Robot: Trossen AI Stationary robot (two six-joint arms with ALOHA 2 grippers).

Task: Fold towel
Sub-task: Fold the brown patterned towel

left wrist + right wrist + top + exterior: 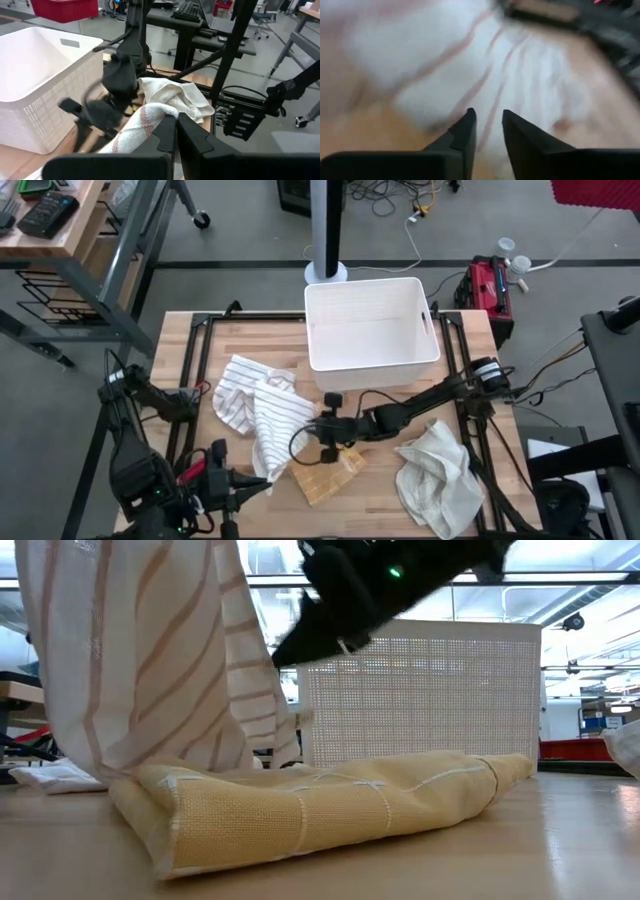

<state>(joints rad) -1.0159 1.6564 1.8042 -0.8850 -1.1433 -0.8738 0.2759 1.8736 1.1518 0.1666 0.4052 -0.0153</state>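
In the low view, nearest the camera, a folded yellow waffle-weave cloth [320, 810] lies flat on the wooden table [560, 860], and a white towel with reddish-brown stripes [150, 650] hangs lifted just behind it, its lower edge touching the yellow cloth. From above, the striped towel spreads over the left middle of the table, one end drawn down toward the left gripper [268, 483] at the near left edge. The left wrist view shows that gripper's two dark fingers [167, 135] pressed together on a rolled edge of the striped towel, so it is pinched fast. The right gripper [325, 442] reaches in from the right side and hovers over the spot where the striped towel meets the yellow cloth; its own wrist view shows its fingers [465, 131] a narrow gap apart above the striped fabric, with nothing plainly caught between them. On the right side of the table lies a crumpled plain cream towel [440, 475], apart from the others. Farther back, at the table's far edge, stands a white perforated plastic basket [370, 330]. No readable writing or brand shows on any of these.
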